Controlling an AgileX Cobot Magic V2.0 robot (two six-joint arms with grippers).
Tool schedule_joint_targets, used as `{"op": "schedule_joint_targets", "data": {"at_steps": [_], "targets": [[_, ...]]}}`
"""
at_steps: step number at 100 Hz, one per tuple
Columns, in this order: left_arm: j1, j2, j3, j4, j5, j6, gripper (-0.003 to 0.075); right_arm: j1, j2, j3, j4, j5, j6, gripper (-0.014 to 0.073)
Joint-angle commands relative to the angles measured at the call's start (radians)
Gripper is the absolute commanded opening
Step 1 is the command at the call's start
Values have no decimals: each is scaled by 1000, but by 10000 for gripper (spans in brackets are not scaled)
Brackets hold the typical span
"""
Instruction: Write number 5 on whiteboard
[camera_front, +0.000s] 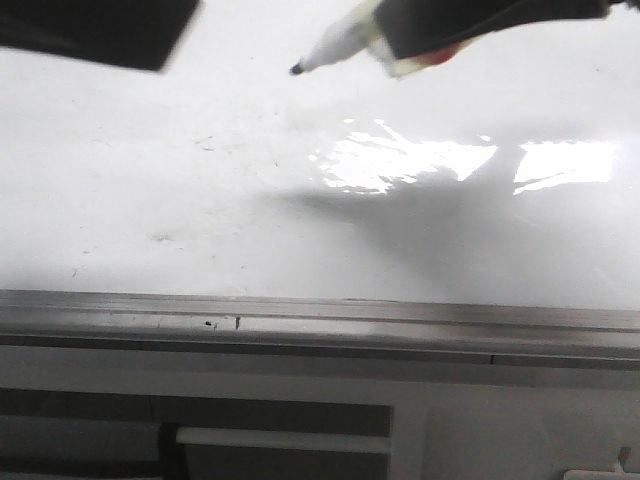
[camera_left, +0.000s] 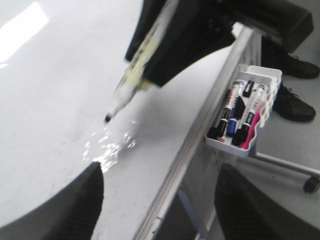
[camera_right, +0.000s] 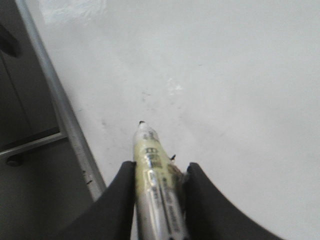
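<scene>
The whiteboard (camera_front: 200, 180) lies flat, glossy, stiff and likely slippery, with no number 5 drawn yet. The right gripper (camera_right: 159, 187) clamps a light, rigid marker (camera_right: 152, 170) mid-barrel, tip above the board. The left gripper (camera_left: 155, 200) is spread, empty. Only its camera shows a tray of spare markers (camera_left: 245, 112) by the rail

Office or classroom: whiteboard (camera_front: 200, 200) with marker tray (camera_left: 245, 120).
</scene>
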Motion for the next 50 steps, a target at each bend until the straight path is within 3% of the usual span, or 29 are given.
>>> {"op": "schedule_joint_targets", "data": {"at_steps": [1, 15, 32, 50], "targets": [[65, -96, -2, 20, -16, -105, 384, -55, -65, -35, -38, 1, 0, -41], [235, -220, 84, 40, -61, -235, 289, -104, -113, -35, -122, 121, 20, -41], [378, -280, 146, -27, -117, -247, 121, -111, -105, -35, -388, 110, 215, -41], [426, -273, 153, -99, -197, -245, -19, -105, -60, -108, -393, 104, 228, -41]]}}
